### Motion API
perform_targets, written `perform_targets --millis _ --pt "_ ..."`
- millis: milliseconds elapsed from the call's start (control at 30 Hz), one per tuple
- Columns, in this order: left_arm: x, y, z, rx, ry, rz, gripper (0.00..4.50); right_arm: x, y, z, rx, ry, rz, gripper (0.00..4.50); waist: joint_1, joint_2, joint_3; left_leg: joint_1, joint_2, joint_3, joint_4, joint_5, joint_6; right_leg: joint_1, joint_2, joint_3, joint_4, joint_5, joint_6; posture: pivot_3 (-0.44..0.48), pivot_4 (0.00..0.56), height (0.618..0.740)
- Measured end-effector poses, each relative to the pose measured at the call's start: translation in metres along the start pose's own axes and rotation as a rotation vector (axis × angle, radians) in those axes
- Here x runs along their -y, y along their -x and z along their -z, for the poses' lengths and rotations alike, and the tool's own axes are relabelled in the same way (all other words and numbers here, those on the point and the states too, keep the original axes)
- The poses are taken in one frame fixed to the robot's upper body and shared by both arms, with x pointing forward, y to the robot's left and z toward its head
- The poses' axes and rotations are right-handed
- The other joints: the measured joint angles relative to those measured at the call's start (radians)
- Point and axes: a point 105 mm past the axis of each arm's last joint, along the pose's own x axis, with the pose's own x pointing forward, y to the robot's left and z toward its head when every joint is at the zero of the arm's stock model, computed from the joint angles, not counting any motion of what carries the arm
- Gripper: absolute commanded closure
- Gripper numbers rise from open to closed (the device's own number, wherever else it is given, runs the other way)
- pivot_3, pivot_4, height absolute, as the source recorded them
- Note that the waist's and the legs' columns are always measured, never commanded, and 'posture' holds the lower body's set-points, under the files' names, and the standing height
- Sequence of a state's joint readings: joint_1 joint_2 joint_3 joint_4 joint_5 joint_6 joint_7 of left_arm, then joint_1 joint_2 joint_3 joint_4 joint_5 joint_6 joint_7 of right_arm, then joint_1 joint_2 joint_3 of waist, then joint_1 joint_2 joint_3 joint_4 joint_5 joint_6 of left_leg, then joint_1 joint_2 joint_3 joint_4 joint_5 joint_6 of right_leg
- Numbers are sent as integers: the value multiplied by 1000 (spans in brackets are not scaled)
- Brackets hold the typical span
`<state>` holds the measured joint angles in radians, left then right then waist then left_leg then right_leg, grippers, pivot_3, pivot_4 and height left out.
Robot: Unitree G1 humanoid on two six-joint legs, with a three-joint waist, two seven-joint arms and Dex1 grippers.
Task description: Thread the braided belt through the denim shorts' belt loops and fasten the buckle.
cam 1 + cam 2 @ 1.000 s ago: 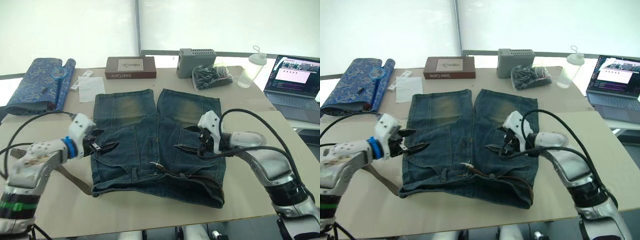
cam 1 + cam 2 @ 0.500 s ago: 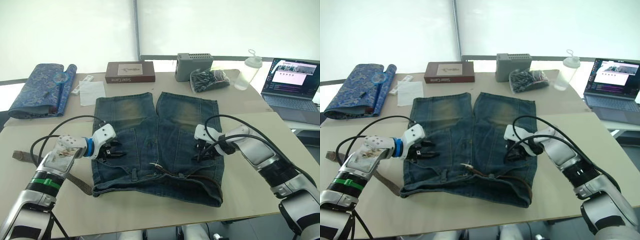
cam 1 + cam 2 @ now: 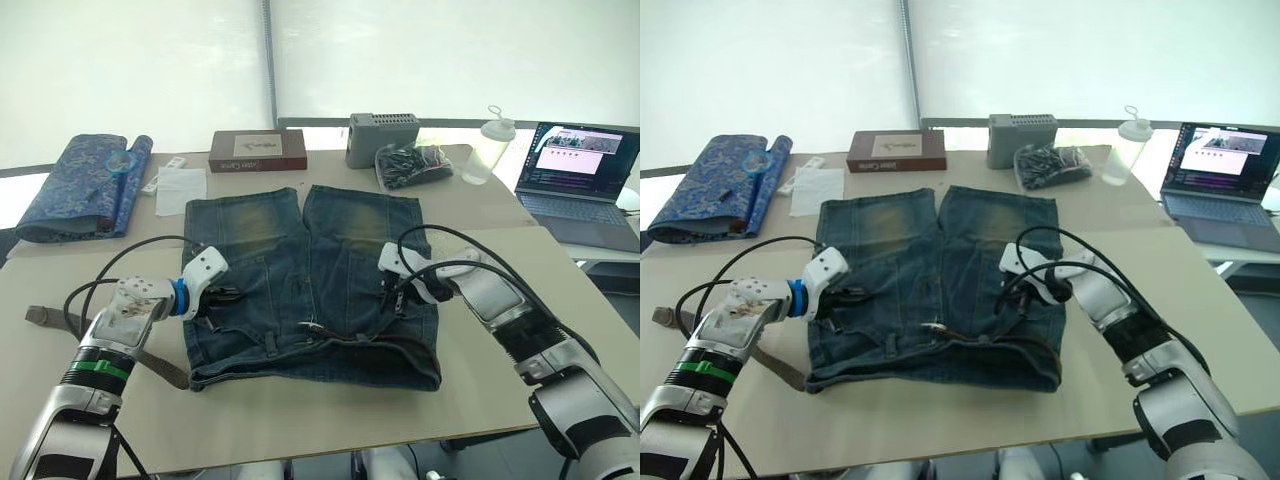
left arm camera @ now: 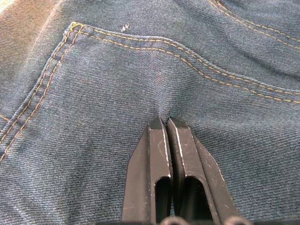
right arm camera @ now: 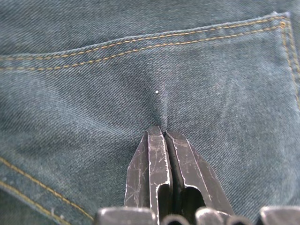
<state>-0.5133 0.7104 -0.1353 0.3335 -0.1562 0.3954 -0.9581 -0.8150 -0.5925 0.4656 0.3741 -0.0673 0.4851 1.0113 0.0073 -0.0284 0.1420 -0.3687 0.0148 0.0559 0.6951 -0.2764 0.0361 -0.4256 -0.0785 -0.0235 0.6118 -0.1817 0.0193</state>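
Note:
The denim shorts [image 3: 300,270] lie flat on the table, waistband toward me and legs pointing away. The braided belt [image 3: 395,340] runs along the right half of the waistband, and its other end trails off the shorts' left side onto the table [image 3: 45,318]. A small silvery buckle [image 3: 312,327] glints at mid-waistband, with a belt loop [image 3: 270,343] just left of it. My left gripper [image 3: 228,297] rests on the left back pocket, shut with a small pucker of denim at its tips [image 4: 165,121]. On the right pocket, my right gripper [image 3: 388,303] is likewise shut on a denim fold [image 5: 163,130].
Along the table's far side are a blue patterned fabric roll [image 3: 80,185], white paper [image 3: 180,188], a brown box [image 3: 257,150], a grey box [image 3: 383,138], a black bag [image 3: 415,163] and a bottle [image 3: 487,145]. A laptop [image 3: 578,180] sits far right.
Both grippers came down from just above the shorts onto the back pockets and went from open to shut, pinching the denim. The camera view has shifted.

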Motion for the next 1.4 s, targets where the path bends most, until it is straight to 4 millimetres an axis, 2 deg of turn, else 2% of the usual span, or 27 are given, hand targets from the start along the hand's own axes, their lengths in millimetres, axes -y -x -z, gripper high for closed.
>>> perform_targets --millis 233,433,500,533,567,633,700,800,900,1000,1067,1167,1267,1400 --pt "-20 -9 -11 11 -4 -83 4426 28 -9 -8 -13 21 99 4500 -1 0 1 -3 -1 0 0 0 0 -3 0 0 0 4 -7 0 150 740" --pt "-40 -15 -20 12 -81 -141 4426 37 -11 -15 11 38 125 4500 -9 0 1 -16 -1 1 0 0 0 -15 0 0 1 5 -7 0 150 740" --pt "-40 -13 -21 32 -62 -133 3873 36 -10 -17 30 34 122 4500 -12 0 1 -18 -1 1 0 0 0 -16 0 0 1 5 -7 0 150 740" --pt "-40 -9 -22 55 -27 -125 3605 34 -9 -18 55 24 115 3846 -14 0 1 -20 -1 1 0 0 0 -18 0 0 1 6 -7 0 150 740" --pt "-39 -3 -21 75 11 -119 3076 32 -7 -18 76 13 107 3496 -16 0 1 -22 -1 1 0 0 1 -20 0 0 2 6 -6 0 150 740" --pt "-38 10 -20 112 69 -113 2335 28 -1 -17 130 -18 94 2911 -21 0 1 -27 -1 1 0 0 1 -25 0 1 3 7 -5 0 150 740" --pt "-34 32 -22 164 143 -148 1484 21 11 -23 227 -67 80 2161 -24 0 1 -36 -1 1 1 -1 2 -34 0 2 3 8 -4 0 150 740" --pt "-36 68 -22 214 260 -291 64 6 35 -35 402 -102 35 1073 -25 0 2 -38 0 1 1 -3 4 -35 0 3 1 8 -3 0 150 740" --pt "-47 109 -29 241 348 -536 0 -13 64 -65 581 -82 -42 83 -21 0 3 -36 0 1 2 -4 5 -32 -1 3 0 8 -2 0 150 740" --pt "-48 141 -30 201 411 -786 0 -38 84 -88 684 -3 -143 83 -17 -1 4 -33 -2 1 2 -4 5 -29 -1 4 0 9 0 0 150 740" --pt "-47 156 -17 85 462 -949 0 -52 90 -96 728 43 -204 83 -13 -4 5 -29 -3 1 2 -4 5 -26 -1 5 -2 9 0 0 150 740" --pt "-44 176 9 -132 554 -1182 0 -60 95 -104 795 142 -226 83 -10 -8 8 -19 -2 1 2 -1 0 -18 2 6 -1 8 1 0 150 740" --pt "-40 184 21 -218 625 -1332 0 -66 97 -115 854 221 -246 83 -11 -9 9 -9 -1 1 0 -1 -1 -11 2 6 -1 5 4 0 150 740" --pt "-32 175 36 -265 711 -1401 0 -67 93 -127 898 264 -273 83 -11 -12 10 -12 -1 1 -1 0 -4 -15 2 7 0 11 -6 0 150 740"
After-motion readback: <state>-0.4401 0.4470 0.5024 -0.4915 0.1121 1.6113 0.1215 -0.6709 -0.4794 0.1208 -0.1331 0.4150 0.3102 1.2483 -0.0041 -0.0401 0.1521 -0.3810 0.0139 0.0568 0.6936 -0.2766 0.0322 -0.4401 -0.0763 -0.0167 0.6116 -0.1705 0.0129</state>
